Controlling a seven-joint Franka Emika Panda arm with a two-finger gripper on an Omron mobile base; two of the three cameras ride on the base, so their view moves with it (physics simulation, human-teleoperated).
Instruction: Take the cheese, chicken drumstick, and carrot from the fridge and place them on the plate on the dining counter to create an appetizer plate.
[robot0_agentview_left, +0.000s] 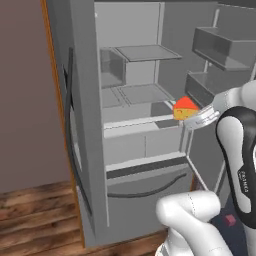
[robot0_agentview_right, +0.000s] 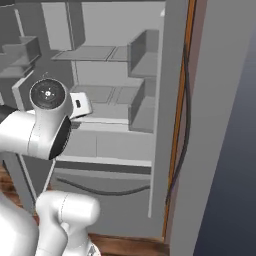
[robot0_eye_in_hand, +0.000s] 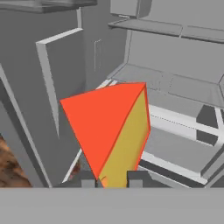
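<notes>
The cheese (robot0_agentview_left: 185, 107) is an orange-yellow wedge with a red rind side. It hangs in the air in front of the open fridge (robot0_agentview_left: 86, 100), level with a middle shelf. My gripper (robot0_agentview_left: 189, 117) is shut on it from the right. In the hand view the cheese (robot0_eye_in_hand: 111, 124) stands between the two dark fingertips (robot0_eye_in_hand: 87, 178) of my gripper (robot0_eye_in_hand: 112, 179), red face to the left. Behind it lie the grey shelves of the fridge (robot0_eye_in_hand: 175, 83). In the right base view my own arm hides the wedge in front of the fridge (robot0_agentview_right: 165, 75).
The open fridge door with its bins (robot0_agentview_left: 215, 47) stands close on the right of my arm, and those door bins (robot0_agentview_right: 20, 55) appear on the right in the right base view. Inner shelves (robot0_agentview_left: 145, 92) and a lower drawer (robot0_agentview_left: 145, 145) are ahead. Wooden floor (robot0_agentview_left: 30, 215) lies to the left.
</notes>
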